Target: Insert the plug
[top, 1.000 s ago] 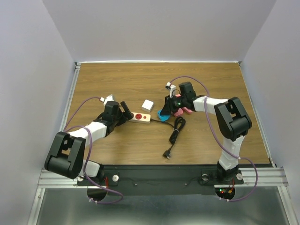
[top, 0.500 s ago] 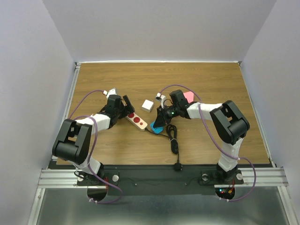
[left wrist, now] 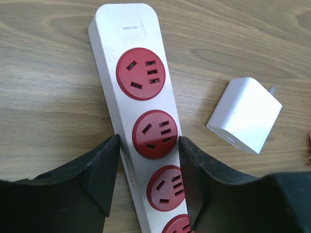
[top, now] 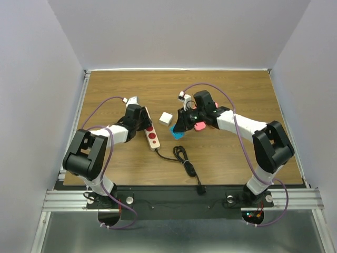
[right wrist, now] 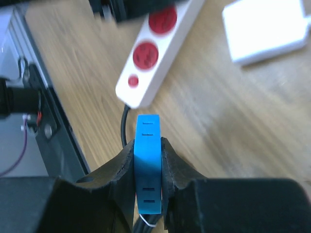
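Observation:
A white power strip [top: 152, 136] with red sockets [left wrist: 141, 73] lies left of centre, its black cord [top: 183, 157] trailing toward the near edge. My left gripper [top: 143, 120] straddles it, and both fingers [left wrist: 104, 165] press its long sides, so it is shut on the strip. A white plug block [top: 166, 118] with a metal prong [left wrist: 244, 115] rests on the wood just right of the strip, untouched. My right gripper [top: 179, 129] hovers beside it, shut on a flat blue piece [right wrist: 148, 165] with small slots. The strip's cord end [right wrist: 155, 53] lies nearer me than that piece.
The cord ends in a black plug [top: 200, 188] near the table's front edge. A pink part [top: 200, 126] sits by the right gripper. Grey walls enclose the wooden table [top: 237, 89] on three sides, and the metal rail [top: 174, 197] runs along the front.
The power strip has swung round to point more toward the back. My left gripper's jaws have narrowed onto its sides. The right gripper with the blue piece rose.

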`<move>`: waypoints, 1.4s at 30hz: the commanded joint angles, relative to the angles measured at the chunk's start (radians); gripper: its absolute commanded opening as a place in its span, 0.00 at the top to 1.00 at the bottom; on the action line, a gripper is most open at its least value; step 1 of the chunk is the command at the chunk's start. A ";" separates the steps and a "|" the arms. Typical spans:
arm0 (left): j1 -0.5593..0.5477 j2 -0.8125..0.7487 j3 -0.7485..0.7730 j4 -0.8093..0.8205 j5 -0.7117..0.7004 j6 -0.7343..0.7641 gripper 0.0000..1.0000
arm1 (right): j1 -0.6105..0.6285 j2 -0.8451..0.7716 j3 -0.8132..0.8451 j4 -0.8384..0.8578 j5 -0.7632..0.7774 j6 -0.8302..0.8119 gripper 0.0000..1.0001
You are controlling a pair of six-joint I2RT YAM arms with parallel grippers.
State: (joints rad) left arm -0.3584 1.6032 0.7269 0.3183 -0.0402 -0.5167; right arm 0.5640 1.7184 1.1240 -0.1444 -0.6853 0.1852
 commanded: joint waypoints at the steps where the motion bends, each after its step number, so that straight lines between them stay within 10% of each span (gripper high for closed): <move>1: -0.091 0.034 -0.004 -0.079 0.083 -0.006 0.46 | 0.010 -0.008 0.108 -0.063 0.119 0.059 0.99; 14: -0.123 -0.074 0.002 -0.105 0.085 0.012 0.01 | 0.122 0.106 0.313 -0.210 0.346 0.218 1.00; 42: 0.113 -0.368 -0.124 -0.104 -0.132 -0.042 0.01 | 0.267 0.280 0.523 -0.373 0.533 0.358 1.00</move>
State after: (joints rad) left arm -0.2474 1.2594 0.6140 0.1825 -0.1688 -0.5526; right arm 0.8204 1.9953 1.5768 -0.5022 -0.1883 0.5293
